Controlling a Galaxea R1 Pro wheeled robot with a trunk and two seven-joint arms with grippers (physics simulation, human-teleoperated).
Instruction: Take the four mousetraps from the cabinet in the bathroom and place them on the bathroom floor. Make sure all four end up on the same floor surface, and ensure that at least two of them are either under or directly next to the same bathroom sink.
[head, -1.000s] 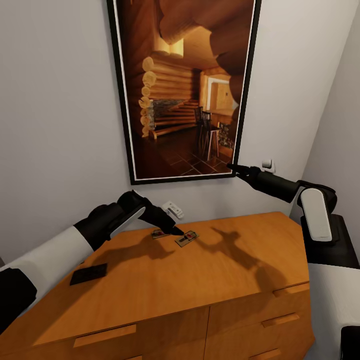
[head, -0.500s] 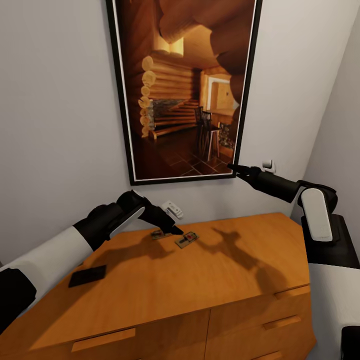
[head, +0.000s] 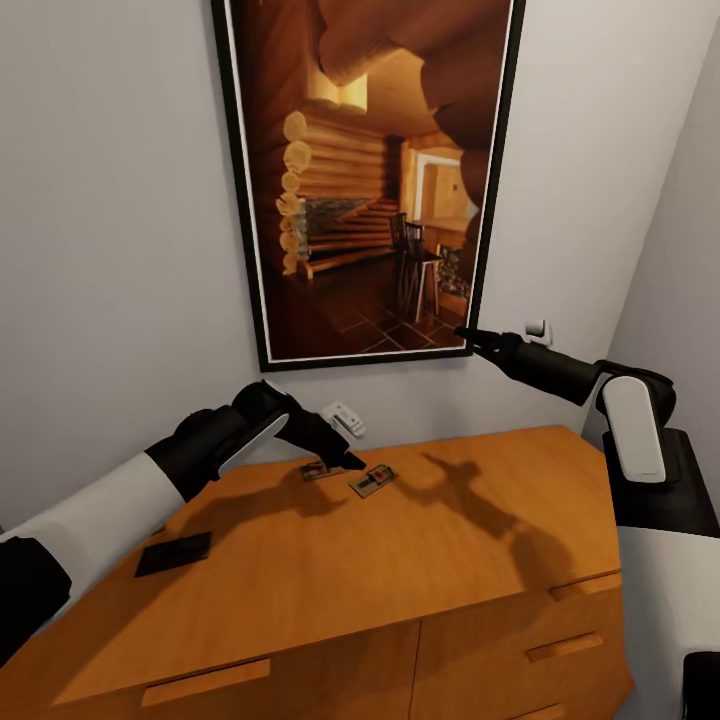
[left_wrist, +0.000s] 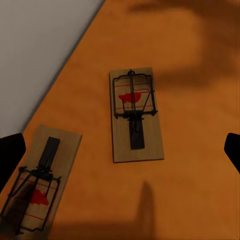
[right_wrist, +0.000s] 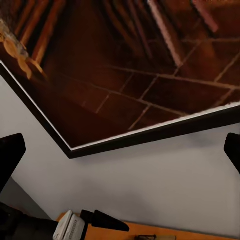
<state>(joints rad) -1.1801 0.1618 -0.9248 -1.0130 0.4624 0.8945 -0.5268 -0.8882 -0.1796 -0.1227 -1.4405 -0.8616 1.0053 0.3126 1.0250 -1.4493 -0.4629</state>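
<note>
Nearest on the cabinet (head: 400, 560) tabletop: flat dark rectangular object (head: 175, 552) by the left forearm. Farther back, toward the wall: two mousetraps, one (head: 372, 481) just right of the left hand (head: 350, 462), the other (head: 316, 470) partly under it; seen in left wrist view as one trap (left_wrist: 135, 114) between the fingers and a second (left_wrist: 37, 185) beside it, close but apart. Left hand spread wide, fingertips low over the traps, holding nothing. Behind, white wall fitting (head: 343, 418). Right hand (head: 467, 338) raised off the tabletop, fingers wide, empty, tip at the lower corner of the framed picture (head: 365, 180).
</note>
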